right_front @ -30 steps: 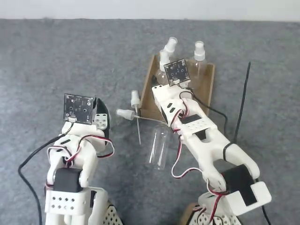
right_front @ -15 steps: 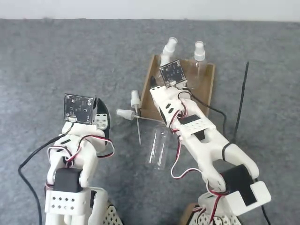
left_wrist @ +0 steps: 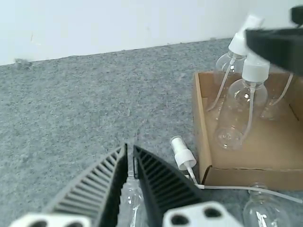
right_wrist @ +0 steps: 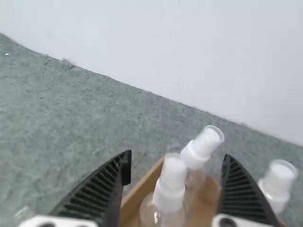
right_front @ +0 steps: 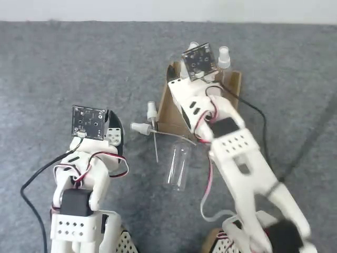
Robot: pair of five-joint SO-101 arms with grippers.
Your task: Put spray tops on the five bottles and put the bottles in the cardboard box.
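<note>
Straddling capped bottle (right_wrist: 169, 185), right hand (right_wrist: 176, 158) spread wide.

- R arm (right_front: 237, 153) swung up & fwd since 1 s ago; I see its wrist now over far edge of cardboard box (right_front: 235, 87), was mid-box.
- Its black cable (right_front: 251, 108) swung out farther from box corner.

One box (right_front: 164, 108). Five bottles in all. Three capped bottles stand in the box: a front bottle (left_wrist: 236, 118), a back bottle (left_wrist: 225, 64) and a side bottle (left_wrist: 277, 99). Two bare bottles (right_front: 178, 166) lie on the carpet (right_front: 79, 63). Two loose tops: a near top (right_front: 139, 127) and a far top (right_front: 151, 112). Two arms: left arm (right_front: 84, 179) and right arm (right_front: 231, 142)
</note>
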